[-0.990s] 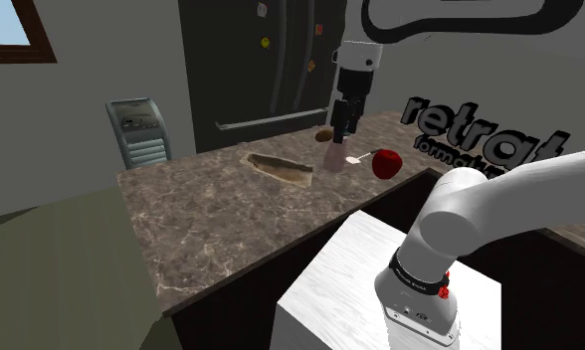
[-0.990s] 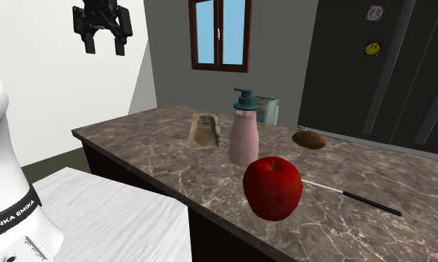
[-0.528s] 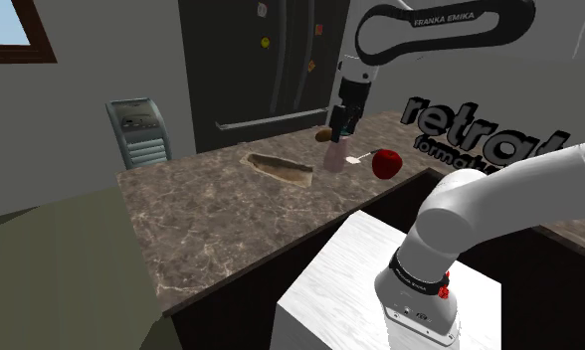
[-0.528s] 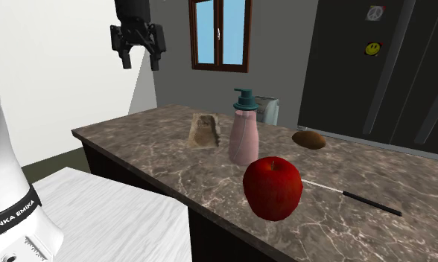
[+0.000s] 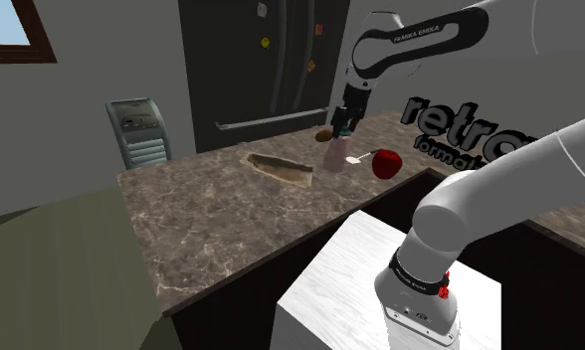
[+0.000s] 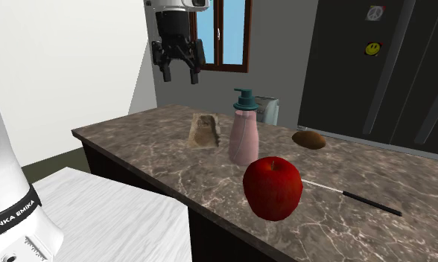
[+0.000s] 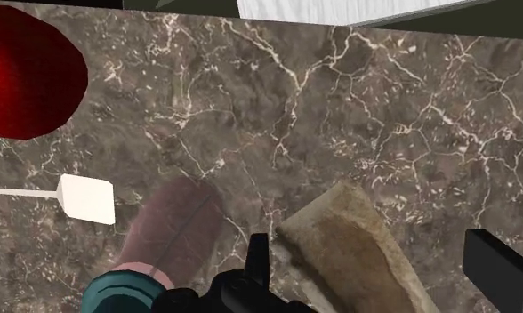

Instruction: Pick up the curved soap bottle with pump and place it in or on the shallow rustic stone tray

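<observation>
Jaws open and empty, the 2 black fingers apart, hanging high above the marbled tabletop. Pink soap bottle with teal pump: upright on the tabletop, just beside the rough stone tray, below the jaws in the shoulder view. In the wrist view the fingers straddle the tray, the bottle outside them. Red apple and white-tipped utensil lie near the bottle.
</observation>
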Available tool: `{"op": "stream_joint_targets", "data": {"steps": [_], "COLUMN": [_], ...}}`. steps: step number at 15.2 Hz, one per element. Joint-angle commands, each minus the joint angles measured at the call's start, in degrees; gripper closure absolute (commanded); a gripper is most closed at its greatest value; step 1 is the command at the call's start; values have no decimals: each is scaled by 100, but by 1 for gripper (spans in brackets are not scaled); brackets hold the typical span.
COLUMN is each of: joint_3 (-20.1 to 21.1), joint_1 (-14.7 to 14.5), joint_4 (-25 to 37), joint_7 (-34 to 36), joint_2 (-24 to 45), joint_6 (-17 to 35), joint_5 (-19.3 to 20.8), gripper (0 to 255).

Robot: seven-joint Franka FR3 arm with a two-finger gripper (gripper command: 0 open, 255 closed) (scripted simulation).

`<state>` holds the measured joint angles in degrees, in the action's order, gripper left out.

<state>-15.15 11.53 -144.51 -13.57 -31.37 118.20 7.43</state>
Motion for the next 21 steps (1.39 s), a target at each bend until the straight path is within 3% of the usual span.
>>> {"op": "stream_joint_targets", "data": {"steps": [1,7,12,21], "joint_3": [-164,-761,-1274,-1372], "joint_1": [71,216,232,124], "joint_4": [44,380,804,693], "joint_7": [-56,-416,-894,-1173], "joint_2": [268,1166,1991,2523], "joint_6": [376,1355,2052,2637], "joint_5": [21,-126,-605,-994], "gripper": [0,0,0,0]}}
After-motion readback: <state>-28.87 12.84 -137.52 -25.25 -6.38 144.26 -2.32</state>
